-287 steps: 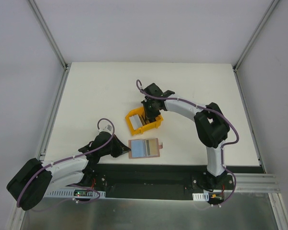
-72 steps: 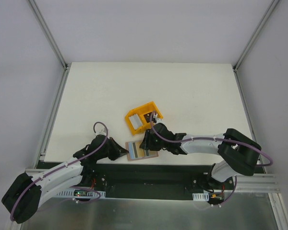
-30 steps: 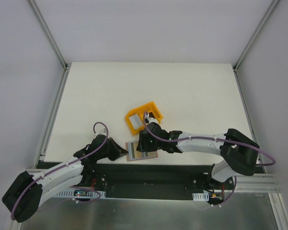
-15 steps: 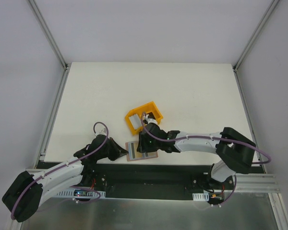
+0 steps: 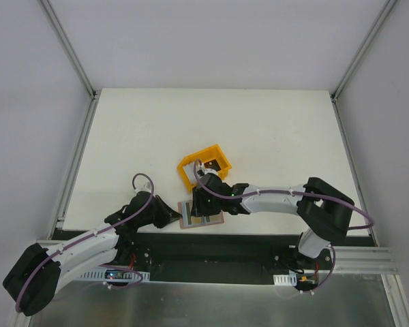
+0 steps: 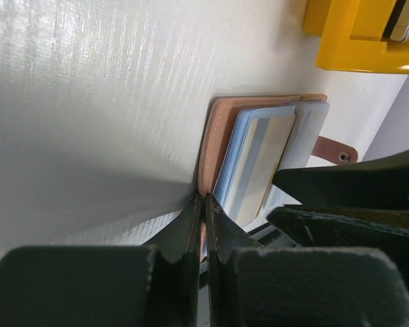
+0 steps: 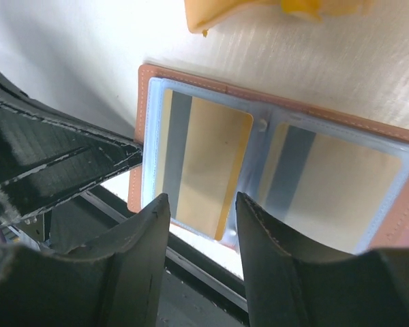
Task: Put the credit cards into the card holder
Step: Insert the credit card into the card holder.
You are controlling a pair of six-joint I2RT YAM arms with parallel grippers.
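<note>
Compared with about ten seconds back, the right gripper (image 5: 202, 206) is shifted off the yellow bin (image 5: 219, 158) and is now parked low over the card holder (image 5: 215, 219). The bin is still at the same angle. Its fingers (image 7: 140, 231) are kept spread, with nothing gripped. Two credit cards (image 7: 204, 163) are seen tucked in the holder's clear sleeves, one right between those fingers and the other just beside it. The left gripper (image 6: 204, 204) is held where it was a couple of seconds ago, fingers pressed together and pinched on the holder's corner edge. The bin is sat just past the holder, beyond both sets of fingertips.
</note>
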